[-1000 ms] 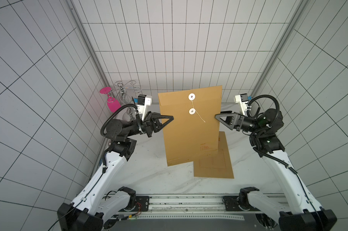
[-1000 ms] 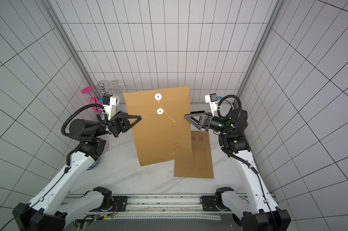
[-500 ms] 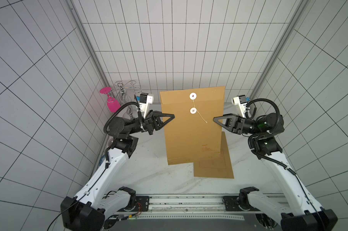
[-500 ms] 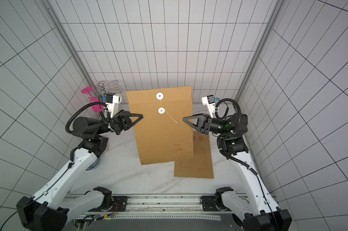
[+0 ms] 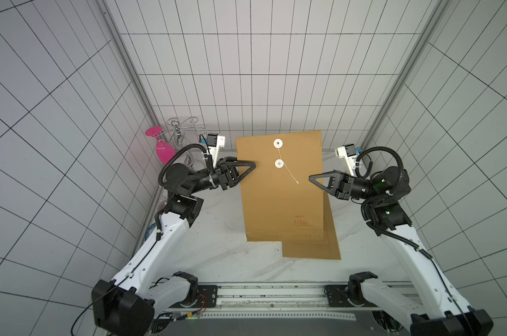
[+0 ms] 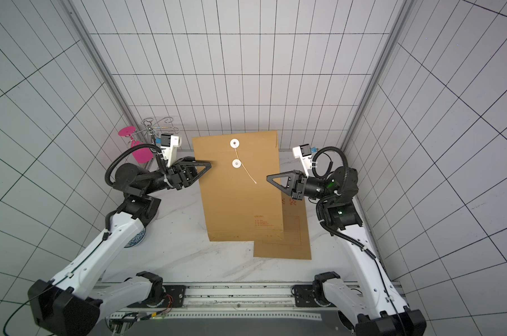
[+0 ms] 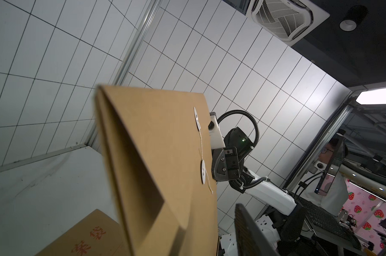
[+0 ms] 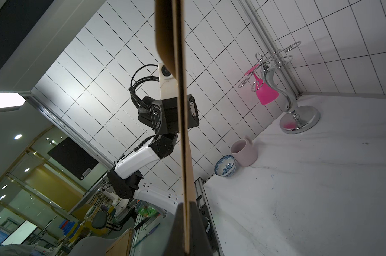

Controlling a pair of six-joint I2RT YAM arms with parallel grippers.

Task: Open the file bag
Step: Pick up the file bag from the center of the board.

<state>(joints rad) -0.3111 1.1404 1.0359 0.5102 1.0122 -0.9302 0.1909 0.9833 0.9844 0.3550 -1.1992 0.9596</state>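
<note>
Brown paper stands upright between the two claws: the file bag (image 5: pixel 278 203) is held up over a second bag (image 5: pixel 331 241) that lies flat on the tabletop (image 5: pixel 223 256). Whether its lower edge touches anything I cannot tell. The right claw (image 5: pixel 312 177) is clamped on the bag's right edge, about halfway down. The right wrist view shows the paper pinched between its fingers (image 8: pixel 202 228). The left claw (image 5: pixel 253 165) sits at the left edge near the top with its jaws apart. In the left wrist view one finger (image 7: pixel 247 228) stands clear of the paper, so the right claw alone seems to carry the bag.

The string (image 5: pixel 290 174) runs from the upper disc (image 5: pixel 278 143) to the lower disc (image 5: pixel 279 163), then trails loose with its end free on the bag's face. Whether a turn remains round the lower disc I cannot tell.

By my judgement the step in hand is a switch of hold, which leaves the left claw free to take a new grip on the bag's left side. The next move calls for it to reach further in and lower on that side and close there while the right claw holds firm; then the right claw can open. Paper held by one edge may swing or twist
</note>
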